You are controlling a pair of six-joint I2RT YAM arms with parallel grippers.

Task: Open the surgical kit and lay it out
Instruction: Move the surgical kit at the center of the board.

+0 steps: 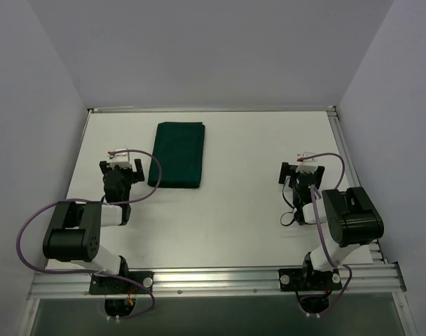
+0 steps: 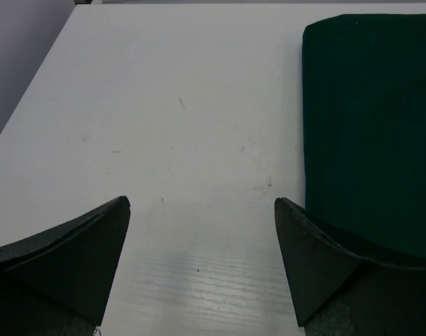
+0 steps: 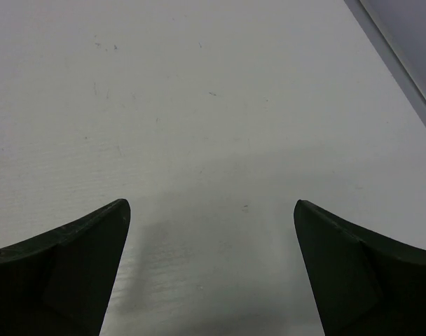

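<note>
Surgical kit (image 1: 179, 155): flat rectangular green cloth bundle (matte); left pincer (image 1: 122, 170) and right pincer (image 1: 302, 171) spread wide.

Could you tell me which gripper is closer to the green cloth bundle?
Left. The left gripper sits just beside the left edge of the green cloth bundle; the right gripper is far off to its right.

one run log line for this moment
kit: green cloth wrap closed, flat on table | left claw: open, beside kit, not touching | right claw: open, over table
</note>
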